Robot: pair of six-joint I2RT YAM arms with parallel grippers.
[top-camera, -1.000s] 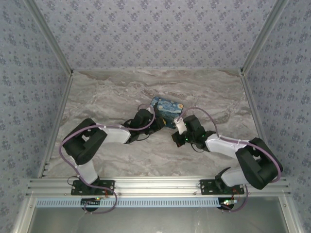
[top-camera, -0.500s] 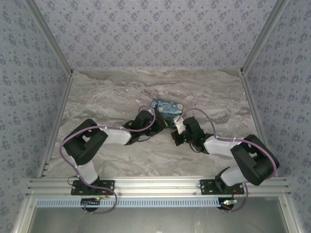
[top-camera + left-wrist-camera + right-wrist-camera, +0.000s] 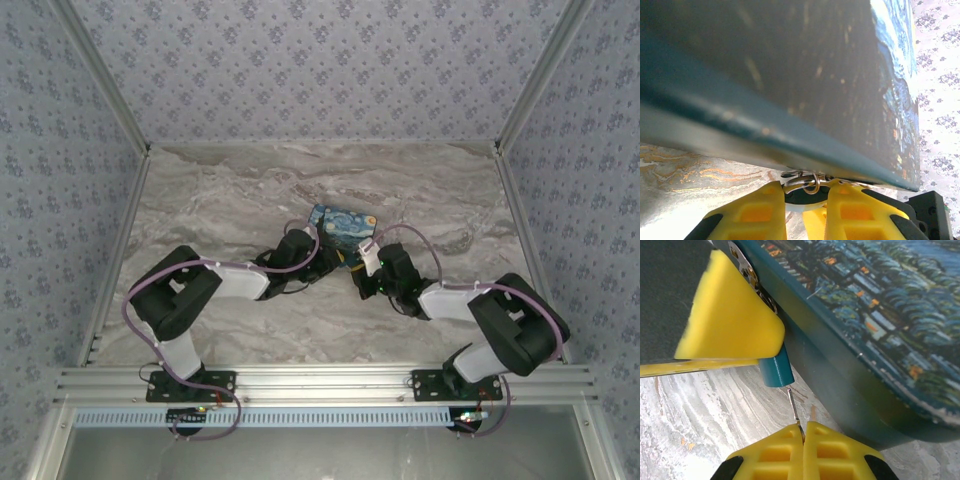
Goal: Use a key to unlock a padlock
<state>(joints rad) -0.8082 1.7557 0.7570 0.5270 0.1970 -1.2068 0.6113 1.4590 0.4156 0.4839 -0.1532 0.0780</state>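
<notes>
1. Marble-look table (image 3: 250, 200), top ext. view: the painted box (image 3: 342, 224), blue w/ a swirly night sky, lies flat near mid-table. Both arms reach in from the near edge & meet at the box's near side. The left gripper (image 3: 330, 262) & right gripper (image 3: 362, 268) sit close together, just beside the box edge. What's betw. them is too small to make out here.
2. Right wrist view: right gripper clamped tight, its yellow fingers pressed together on the key (image 3: 794, 412), a thin silvery blade sticking up from betw. the tips. The key tip reaches the bottom end of the padlock (image 3: 777, 371), a small teal-blue cylinder hanging against the box's dark side wall, clear of the table. Can't tell whether the tip is in the keyhole. The padlock's upper part is hidden behind a yellow finger (image 3: 725, 320) of the left gripper, which lies against it. A silvery hasp plate (image 3: 752, 277) sits on the box edge just above that finger.
3. Left wrist view: left gripper closed on the padlock, w/ a narrow gap betw. its two yellow fingers. Silvery wire loops (image 3: 807, 181) show in that gap, right at the box's lower edge. The box's dark side is close above & blurred. Marble at lower left, patterned wallpaper (image 3: 940, 90) at far right.
</notes>
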